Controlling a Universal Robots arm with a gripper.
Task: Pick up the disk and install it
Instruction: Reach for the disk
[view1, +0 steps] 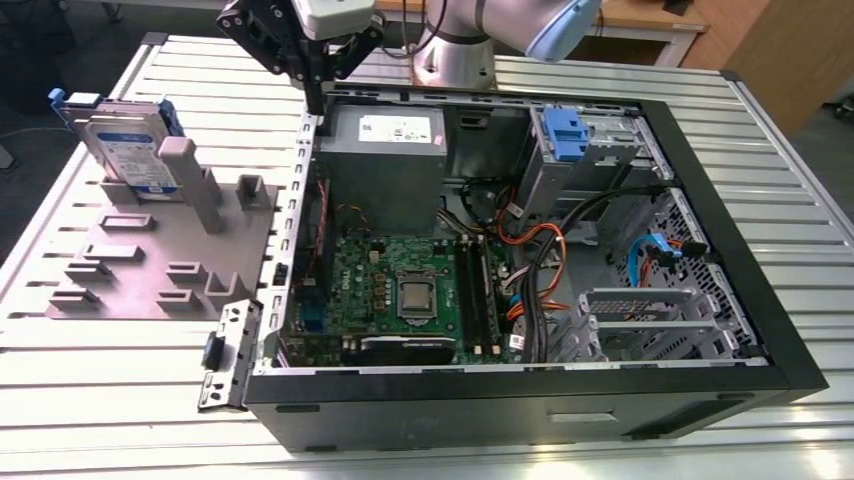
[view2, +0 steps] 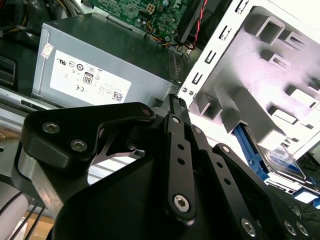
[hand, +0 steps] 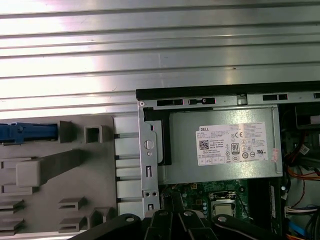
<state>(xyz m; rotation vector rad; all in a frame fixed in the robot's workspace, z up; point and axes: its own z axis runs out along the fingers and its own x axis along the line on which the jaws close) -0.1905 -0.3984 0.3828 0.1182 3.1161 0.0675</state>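
The disk (view1: 128, 142), a silver drive with a white-and-blue label in a blue carrier, stands upright in a slot at the far end of the grey fixture (view1: 160, 262), at the exterior view's left. In the second wrist view the disk (view2: 283, 161) shows past the fixture (view2: 260, 75). In the first wrist view the blue carrier edge (hand: 26, 133) of the disk shows. My gripper (view1: 315, 104) hangs over the case's far left wall, to the right of the disk and apart from it. Its fingers meet at the tip in the second wrist view, gripper (view2: 176, 100) shut on nothing.
An open black computer case (view1: 787, 330) lies on the slatted metal table (view1: 80, 400). Inside are a grey power supply (view1: 382, 150), a motherboard (view1: 400, 295), cables (view1: 547, 250) and a fixed blue caddy (view1: 566, 134) at the far right. The arm's base (view1: 454, 60) stands behind the case.
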